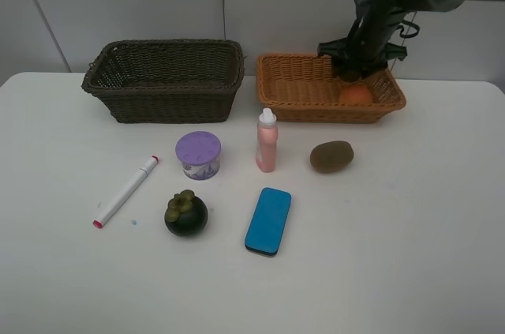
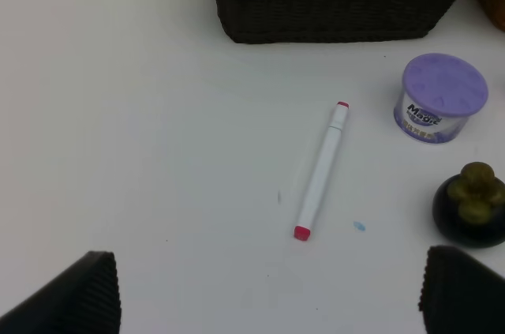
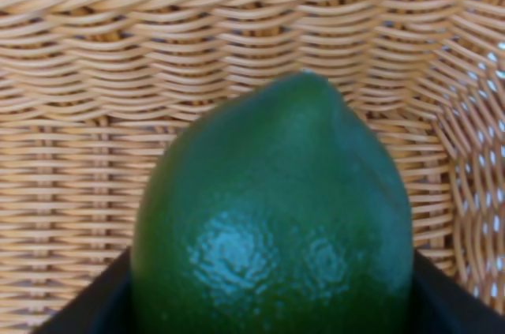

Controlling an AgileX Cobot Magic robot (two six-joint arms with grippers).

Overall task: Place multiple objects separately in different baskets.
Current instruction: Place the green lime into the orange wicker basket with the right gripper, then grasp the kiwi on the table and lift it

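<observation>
My right gripper (image 1: 357, 72) hangs over the light orange-tan basket (image 1: 292, 93), shut on a green lime (image 3: 272, 208) that fills the right wrist view; the lime is hidden in the high view. An orange-red fruit (image 1: 357, 94) lies in that basket. The dark brown basket (image 1: 166, 80) stands to its left. On the table lie a white marker (image 1: 126, 190), purple-lidded tub (image 1: 198, 154), dark mangosteen (image 1: 186, 213), pink bottle (image 1: 267, 140), blue flat block (image 1: 268, 220) and brown kiwi (image 1: 331, 156). My left gripper (image 2: 272, 267) is open, facing toward the marker (image 2: 322, 170).
The white table (image 1: 410, 255) runs to the wall behind the baskets. The left wrist view also takes in the tub (image 2: 440, 97), the mangosteen (image 2: 471, 204) and the dark basket's wall (image 2: 331, 10). The left arm does not show in the high view.
</observation>
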